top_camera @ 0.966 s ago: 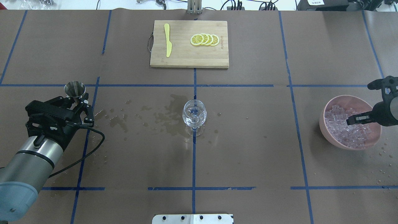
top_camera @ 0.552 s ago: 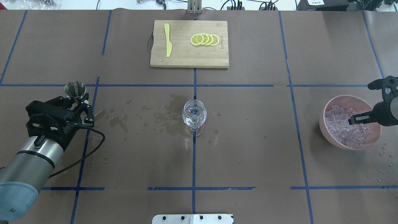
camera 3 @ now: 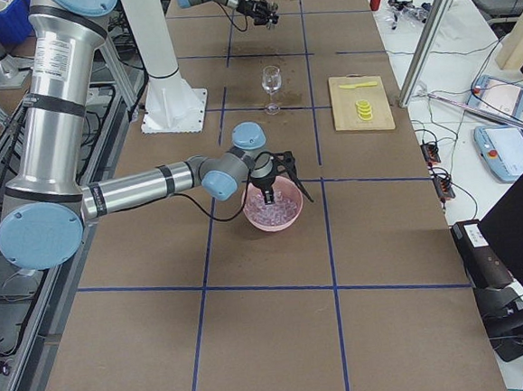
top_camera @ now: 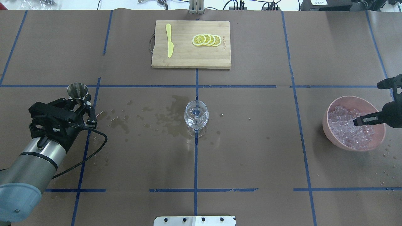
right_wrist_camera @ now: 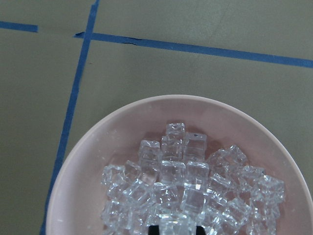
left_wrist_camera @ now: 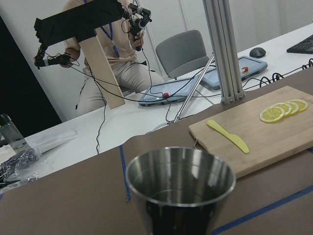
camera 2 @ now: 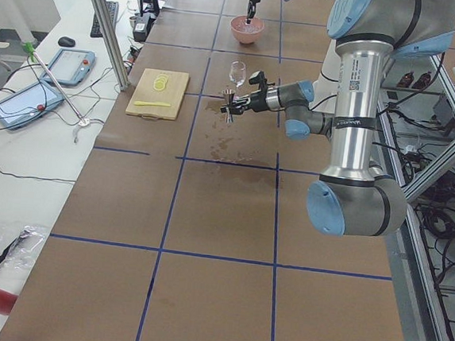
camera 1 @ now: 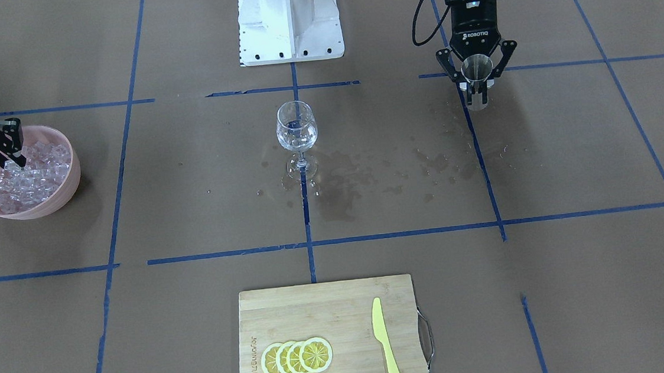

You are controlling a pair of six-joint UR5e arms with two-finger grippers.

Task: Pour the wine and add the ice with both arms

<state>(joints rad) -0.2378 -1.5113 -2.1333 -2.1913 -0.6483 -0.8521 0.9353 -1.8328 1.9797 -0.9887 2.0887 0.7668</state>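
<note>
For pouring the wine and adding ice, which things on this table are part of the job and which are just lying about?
Part of the job: wine glass, metal cup in the left gripper, pink bowl, ice, right gripper at the bowl.
Lying about: cutting board, yellow knife, lemon slices.

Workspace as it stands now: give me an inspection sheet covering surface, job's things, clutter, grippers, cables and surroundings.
Surface: brown paper with a blue tape grid; wet stains beside the wine glass, toward the left arm.
Job's things: wine glass upright at centre, a little clear liquid inside; ice heaped in pink bowl; metal cup upright.
Clutter: cutting board with lemon slices and yellow knife.
Grippers: left gripper shut on metal cup; right gripper down among the ice, shut on some of it.
Cables: black cable loops from the left wrist.
Surroundings: seated person and tablets beyond the table.
</note>
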